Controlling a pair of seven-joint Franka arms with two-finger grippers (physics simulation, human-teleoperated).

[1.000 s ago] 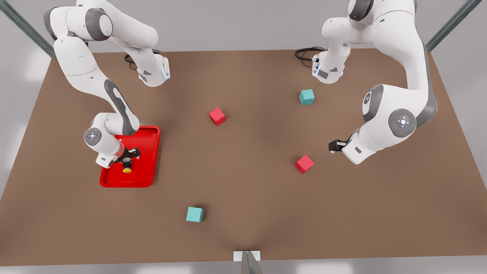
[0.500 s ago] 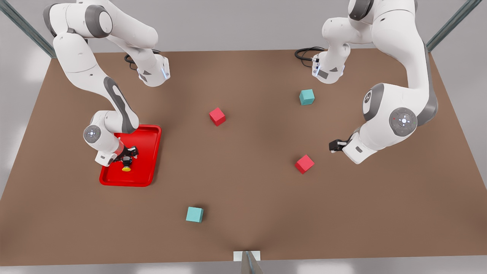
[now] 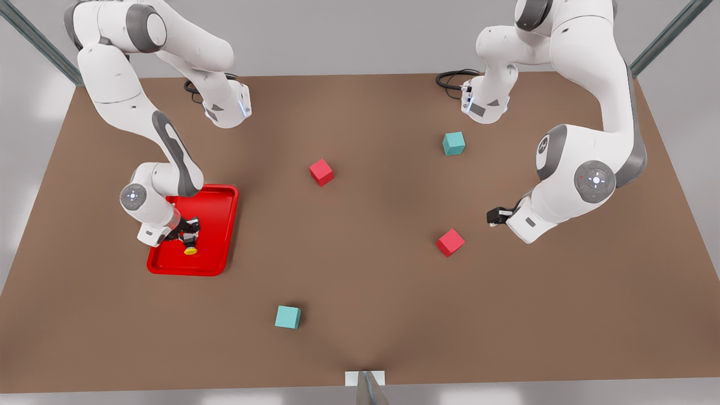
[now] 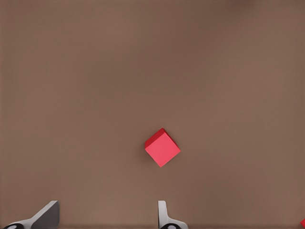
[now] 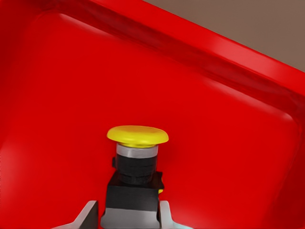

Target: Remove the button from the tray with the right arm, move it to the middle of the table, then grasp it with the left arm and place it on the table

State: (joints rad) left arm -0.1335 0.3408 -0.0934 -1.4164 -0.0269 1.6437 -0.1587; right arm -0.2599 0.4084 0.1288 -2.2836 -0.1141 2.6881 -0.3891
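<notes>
1. Two claws were in play. The right claw (image 3: pixel 189 235) sat low over the red tray (image 3: pixel 219 194), on the front view's left, and the left claw (image 3: pixel 494 216) hung above the tabletop (image 3: pixel 365 270) on the front view's right.
2. In the right wrist view the right claw's fingers (image 5: pixel 88 214) pressed against both sides of the dark body of the button (image 5: pixel 137 157), its yellow cap pointing away from the wrist, so the claw was closed on it.
3. The button (image 3: pixel 190 247) was inside the tray's rim, close above its floor; whether it touched the floor could not be told.
4. The step in hand looked like the first one: the pick out of the tray, with the grip made and the carry not yet done.
5. The left arm waited. Its fingers (image 4: pixel 46 217) stood well apart, holding nothing, with a red cube (image 4: pixel 162 147) on the tabletop beyond them.
6. The next move probably called for a straight lift clear of the raised rim before any sideways travel toward the middle of the tabletop.
7. The carry should probably end with the cap or part of the body exposed, so the left claw had something to close on.
</notes>
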